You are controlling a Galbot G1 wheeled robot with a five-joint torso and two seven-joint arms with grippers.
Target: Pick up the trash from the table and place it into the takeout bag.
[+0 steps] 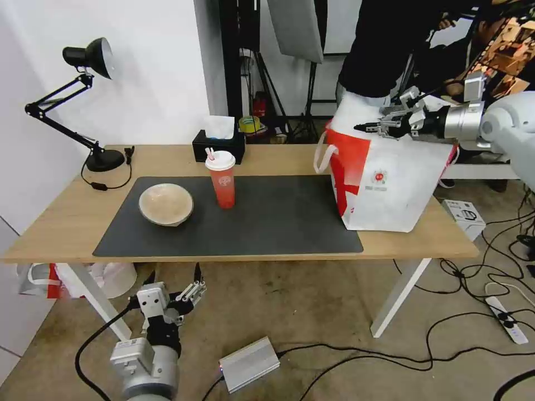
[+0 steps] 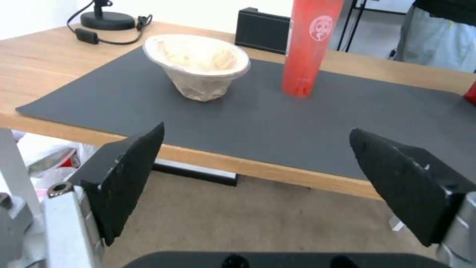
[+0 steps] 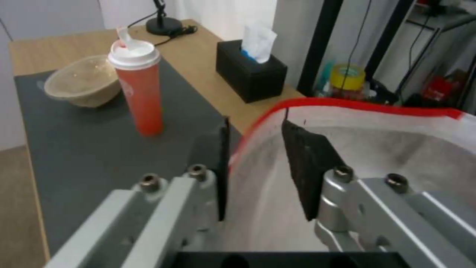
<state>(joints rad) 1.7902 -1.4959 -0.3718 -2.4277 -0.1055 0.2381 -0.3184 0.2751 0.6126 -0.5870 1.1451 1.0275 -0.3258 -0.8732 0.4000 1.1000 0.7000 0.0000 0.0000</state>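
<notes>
Gripping: nothing; right gripper [image 1: 372,126] opening by takeout bag [image 1: 390,184] rim at the surface's [image 1: 67,217] right end
Left gripper [image 1: 174,278]: spread wide, below front edge
Trash: tan bowl [image 1: 166,204]; red cup [image 1: 221,179]; both on mat [image 1: 278,223]

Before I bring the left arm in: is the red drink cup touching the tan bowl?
Apart. The left wrist view shows bare grey mat between the tan bowl and the red drink cup; the head view shows the same gap.
</notes>
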